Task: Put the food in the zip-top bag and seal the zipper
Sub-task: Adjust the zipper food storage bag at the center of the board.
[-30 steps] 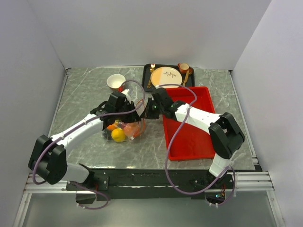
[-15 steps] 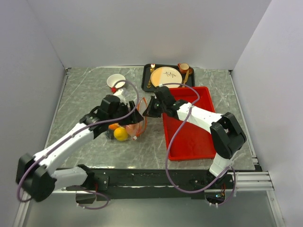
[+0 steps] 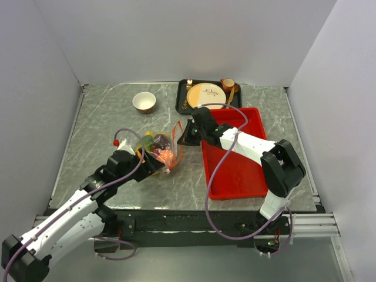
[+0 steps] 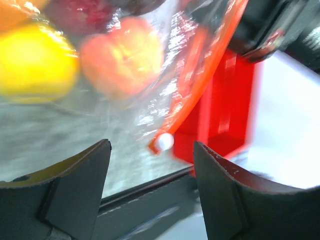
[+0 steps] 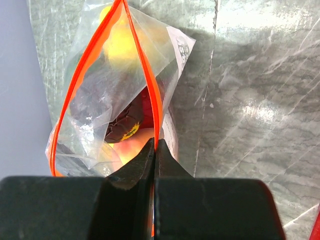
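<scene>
The zip-top bag (image 3: 157, 148) lies on the marble table left of the red tray, with the food (image 3: 164, 155) inside: a yellow lemon (image 4: 35, 62), a peach (image 4: 122, 60) and a dark plum (image 5: 100, 100) show through the plastic. Its mouth gapes, the orange zipper (image 5: 150, 95) forming a loop. My right gripper (image 5: 155, 147) is shut on that strip at the bag's right end (image 3: 183, 138). My left gripper (image 4: 150, 150) is open and holds nothing, just near of the bag (image 3: 153, 167), with the white slider tab (image 4: 164, 142) a little beyond its fingertips.
The red tray (image 3: 235, 170) lies right of the bag under the right arm. At the back stand a cream bowl (image 3: 144, 101) and a black tray (image 3: 182, 106) carrying a plate, cutlery and a cup (image 3: 228, 84).
My left gripper has opened, let go of the bag and drawn back toward the near edge. The bag now shows uncovered. The right gripper has kept its hold.
</scene>
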Motion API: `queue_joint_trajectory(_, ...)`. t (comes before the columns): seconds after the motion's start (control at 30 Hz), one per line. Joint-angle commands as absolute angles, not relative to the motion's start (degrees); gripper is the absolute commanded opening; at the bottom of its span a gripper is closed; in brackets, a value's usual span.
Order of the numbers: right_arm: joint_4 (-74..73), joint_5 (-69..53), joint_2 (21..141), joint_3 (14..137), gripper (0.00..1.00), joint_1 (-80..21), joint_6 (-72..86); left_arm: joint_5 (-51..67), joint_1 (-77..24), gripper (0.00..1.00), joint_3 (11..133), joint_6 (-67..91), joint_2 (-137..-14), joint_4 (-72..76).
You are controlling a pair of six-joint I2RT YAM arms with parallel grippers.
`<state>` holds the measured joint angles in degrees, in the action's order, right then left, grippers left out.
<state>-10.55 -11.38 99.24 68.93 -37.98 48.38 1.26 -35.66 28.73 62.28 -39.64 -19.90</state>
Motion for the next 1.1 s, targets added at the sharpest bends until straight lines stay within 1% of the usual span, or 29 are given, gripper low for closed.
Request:
queue_joint_trajectory(0.0,-10.1,-10.4,97.4,71.0,0.00,-37.3,48.4,0.2,-36.6,0.72,22.9,78.7,-34.5,-9.0)
queue_joint_trajectory(0.1,-9.9,-10.4,97.2,71.2,0.00,-37.3,48.4,0.3,-36.7,0.72,20.6,82.9,-34.4,-6.2)
queue_joint_trajectory(0.27,-10.5,-10.1,97.1,71.4,0.00,-37.2,48.2,0.2,-37.4,0.71,17.5,87.9,-38.5,-0.4)
queue_joint_trajectory(0.3,-10.5,-10.1,97.1,71.4,0.00,-37.2,48.2,0.2,-37.7,0.69,17.1,88.6,-38.9,2.8)
queue_joint_trajectory(0.4,-10.4,-10.5,97.0,71.2,0.00,-37.2,48.3,-2.0,-38.0,0.64,16.3,90.8,-39.9,3.3)
queue_joint_trajectory(0.57,-10.3,-11.1,97.0,71.2,0.00,-37.3,48.1,-4.5,-38.0,0.56,13.1,94.7,-38.1,6.1)
queue_joint_trajectory(0.93,-10.5,-11.2,96.8,71.4,0.00,-37.1,47.7,-2.8,-38.0,0.50,11.3,96.9,-41.7,12.2)
queue_joint_trajectory(1.03,-10.5,-11.3,96.8,71.3,0.00,-37.1,47.7,-3.1,-38.1,0.46,11.0,97.6,-41.9,13.1)
queue_joint_trajectory(1.07,-10.5,-11.3,96.8,71.4,0.00,-37.2,47.6,-3.0,-38.1,0.42,11.0,97.6,-42.2,13.2)
